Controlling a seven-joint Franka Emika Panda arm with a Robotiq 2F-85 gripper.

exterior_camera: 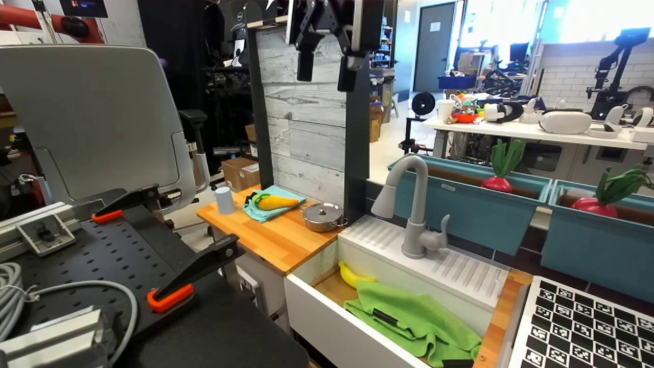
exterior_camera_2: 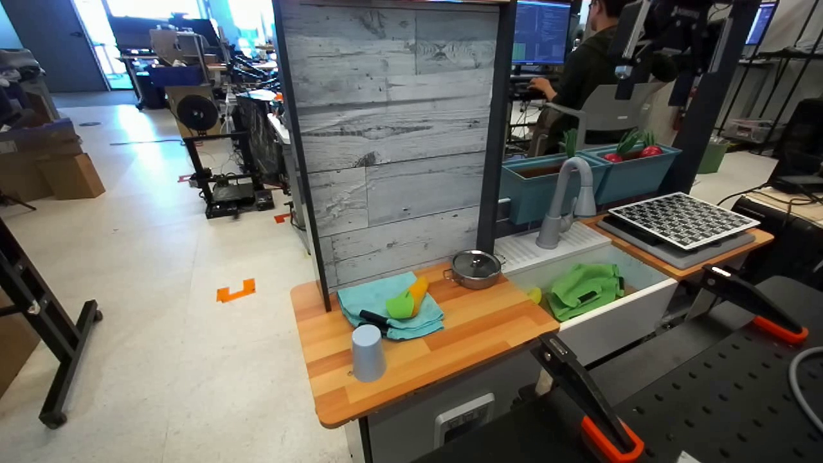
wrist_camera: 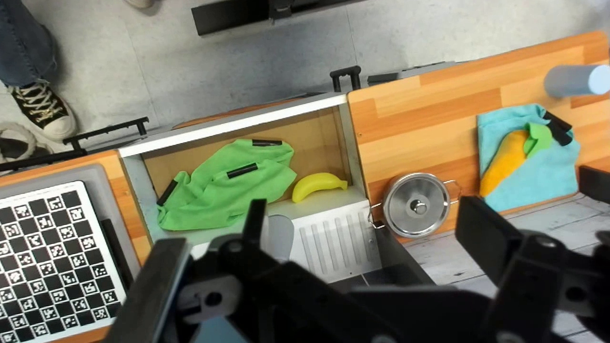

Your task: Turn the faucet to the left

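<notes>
Fingers (exterior_camera: 305, 67) spread wide apart, gripper (exterior_camera: 326, 74) hanging tips-down up high in both ext. views. Grey wood-look panel (exterior_camera_2: 398, 141) stands along the back of the wood counter (exterior_camera_2: 334, 392), then white sink (exterior_camera: 327, 327) beside that w/ green cloth (exterior_camera: 434, 317) in it, & on its ribbed back ledge (exterior_camera: 368, 232) the faucet (exterior_camera: 421, 197), upright, arched spout (exterior_camera: 384, 201) curving down, well below the gripper. Lidded steel pot (wrist_camera: 405, 200) sits on the counter nr the sink, lt-blue cup (exterior_camera_2: 368, 354) is upside down at the counter's other end, yellow banana (wrist_camera: 318, 185) lies in the sink just beside the cloth.
</notes>
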